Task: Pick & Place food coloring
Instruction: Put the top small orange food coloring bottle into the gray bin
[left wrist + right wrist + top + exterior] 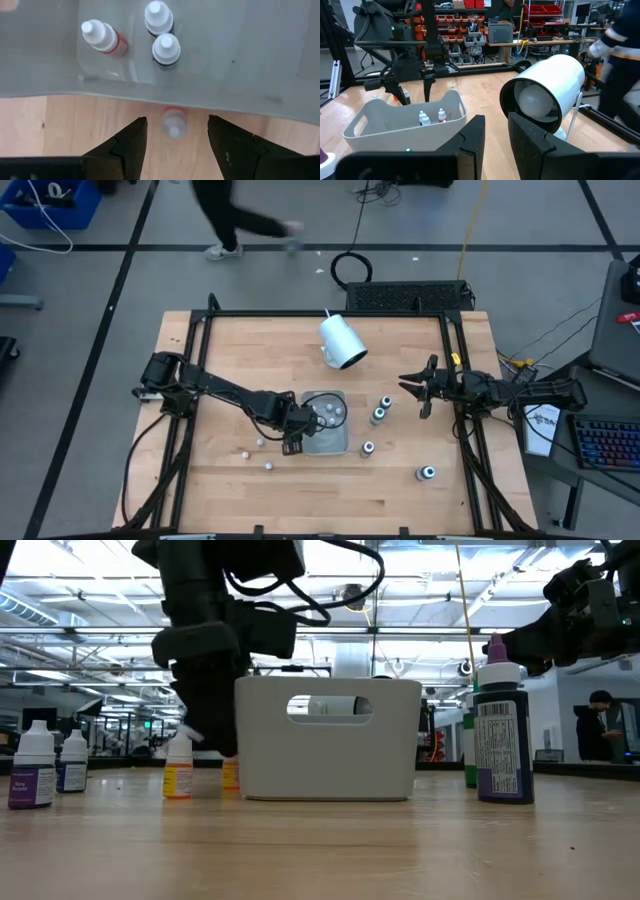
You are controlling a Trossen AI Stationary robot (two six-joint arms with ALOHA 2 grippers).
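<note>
A light-grey tray [345, 432] stands mid-table with three small white-capped food coloring bottles [160, 30] upright inside it. My left gripper [176, 122] points down just outside the tray's near-left wall [225, 75], open. A small bottle [173, 127] with a red band shows blurred below, between the two fingers and clear of both. In the low view a small bottle [230, 775] stands on the table under this gripper, beside the tray [330, 740]. My right gripper [420, 387] waits slightly open and level at the table's right side.
Three small bottles [258, 452] stand on the table left of the tray, and several dark bottles [378, 415] to its right, one [427, 473] nearer the front. A white lamp stands behind the tray. A person walks beyond the far edge.
</note>
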